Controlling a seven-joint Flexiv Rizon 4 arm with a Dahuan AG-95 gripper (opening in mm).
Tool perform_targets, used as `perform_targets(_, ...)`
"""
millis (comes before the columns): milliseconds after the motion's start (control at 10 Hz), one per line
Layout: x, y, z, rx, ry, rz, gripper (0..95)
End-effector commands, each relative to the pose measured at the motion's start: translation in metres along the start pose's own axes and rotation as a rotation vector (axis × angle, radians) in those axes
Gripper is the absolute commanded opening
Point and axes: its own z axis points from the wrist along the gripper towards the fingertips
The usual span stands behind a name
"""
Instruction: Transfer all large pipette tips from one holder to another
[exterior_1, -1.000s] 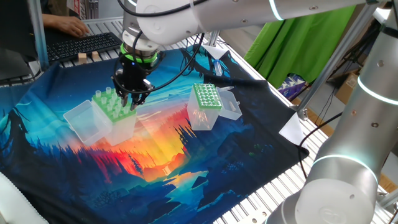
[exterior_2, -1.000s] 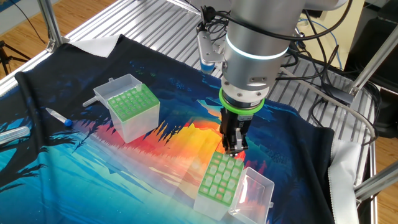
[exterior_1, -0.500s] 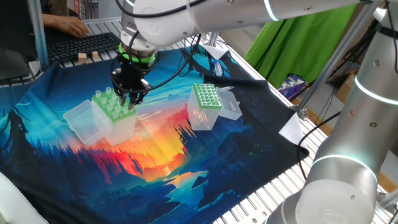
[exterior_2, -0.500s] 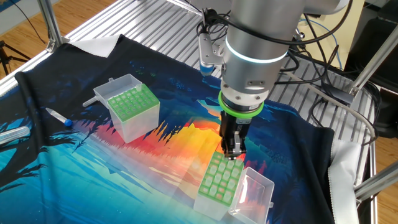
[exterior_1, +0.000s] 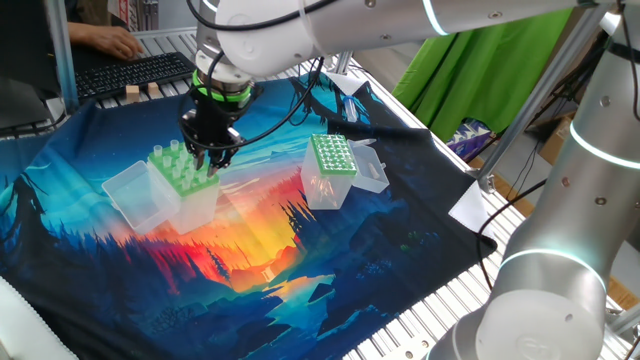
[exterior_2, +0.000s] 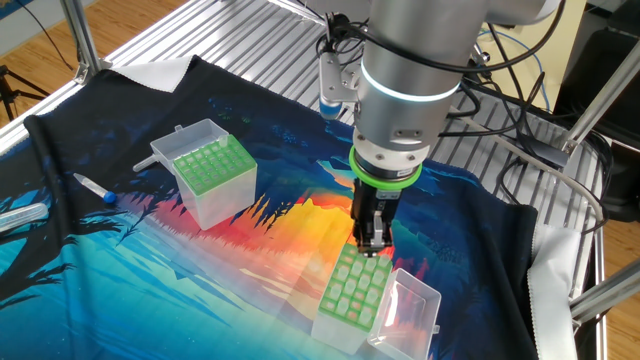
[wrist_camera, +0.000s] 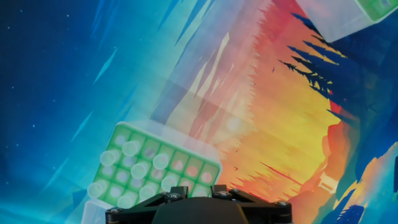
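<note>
The holder is a clear box with a light-green, wide-holed top and an open lid. Several large pipette tips stand in it, seen from above as whitish rounds in the hand view. My gripper hangs just above its far edge, also in the other fixed view. In the hand view the jaws stand a little apart with only the green plate showing between them, and no tip. The narrower dark-green dotted box stands apart to the right; it also shows in the other fixed view.
A colourful printed cloth covers the table. A pen lies near the cloth's left edge. A keyboard and a person's hand are behind the table. Cables trail near the robot base.
The gripper has shifted very slightly over the light-green holder. Boxes and tips have not moved.
</note>
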Motion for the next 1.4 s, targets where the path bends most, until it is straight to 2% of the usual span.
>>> perform_targets(100, -0.0007, -0.0002, 0.0002, -0.006, -0.003, 0.05, 19.0)
perform_targets(400, -0.0008, -0.0001, 0.0002, -0.012, -0.004, 0.099, 19.0)
perform_targets(1000, -0.0003, 0.0014, 0.0039, -0.045, -0.015, 0.192, 19.0)
perform_targets(1400, 0.0004, 0.0027, 0.0072, -0.052, -0.022, 0.203, 19.0)
